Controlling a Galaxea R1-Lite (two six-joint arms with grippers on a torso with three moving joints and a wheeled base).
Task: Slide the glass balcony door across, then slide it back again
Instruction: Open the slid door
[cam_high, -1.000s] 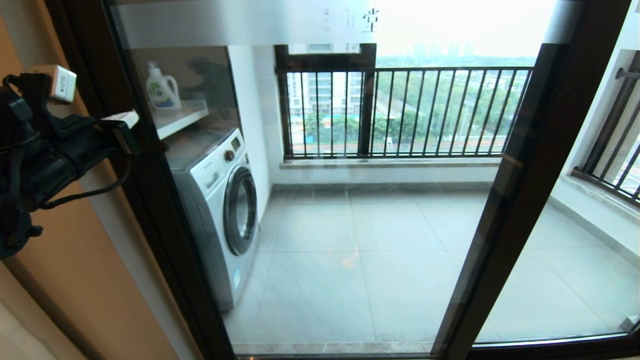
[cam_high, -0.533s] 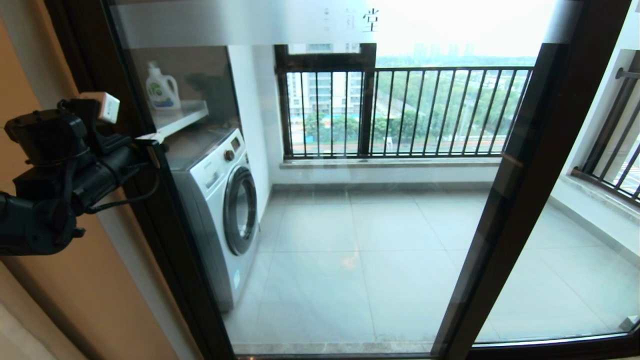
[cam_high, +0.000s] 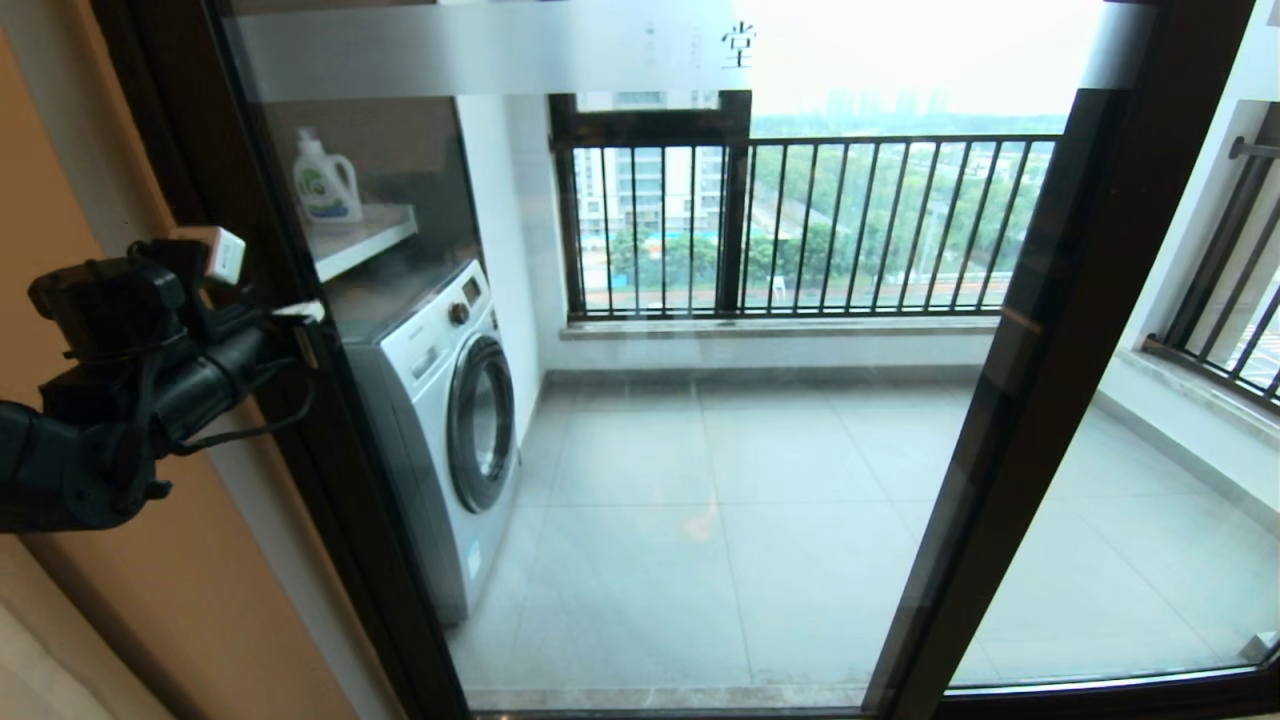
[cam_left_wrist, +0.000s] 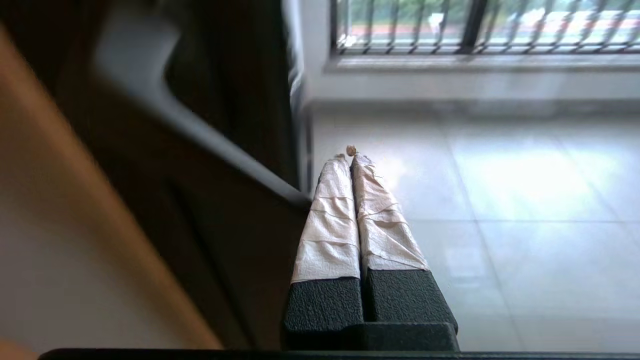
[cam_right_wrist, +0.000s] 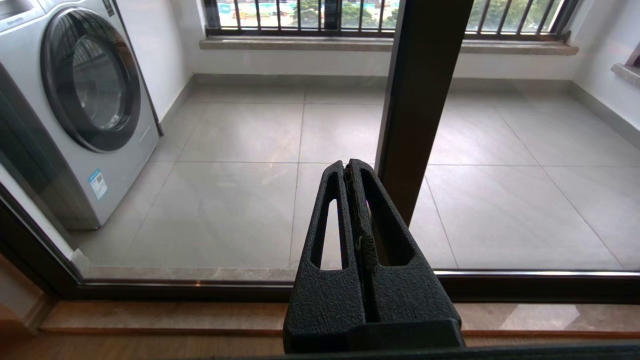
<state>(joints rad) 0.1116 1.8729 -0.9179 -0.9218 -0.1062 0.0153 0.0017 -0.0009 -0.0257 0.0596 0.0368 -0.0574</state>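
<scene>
The glass balcony door (cam_high: 335, 470) fills the head view, a clear pane in a slim dark frame with a frosted band (cam_high: 480, 45) across the top. My left gripper (cam_high: 305, 318) is shut, and its tape-wrapped fingers (cam_left_wrist: 332, 215) press against the door's left frame member. A blurred bar (cam_left_wrist: 210, 135) that looks like the handle runs along that member and ends beside the fingers. From the head camera the arm hides the handle. My right gripper (cam_right_wrist: 348, 167) is shut on nothing and hangs low in front of the door's right frame member (cam_right_wrist: 420, 100).
Behind the glass, a white washing machine (cam_high: 440, 420) stands at the left, with a detergent bottle (cam_high: 325, 180) on the shelf above it. A barred window (cam_high: 800, 220) closes the balcony's far side. An orange wall (cam_high: 120, 600) lies left of the frame. The floor track (cam_right_wrist: 200, 287) runs below.
My left gripper has swung right from beside the orange wall to the door's left frame member and then dropped a little. The door shows no clear shift.
</scene>
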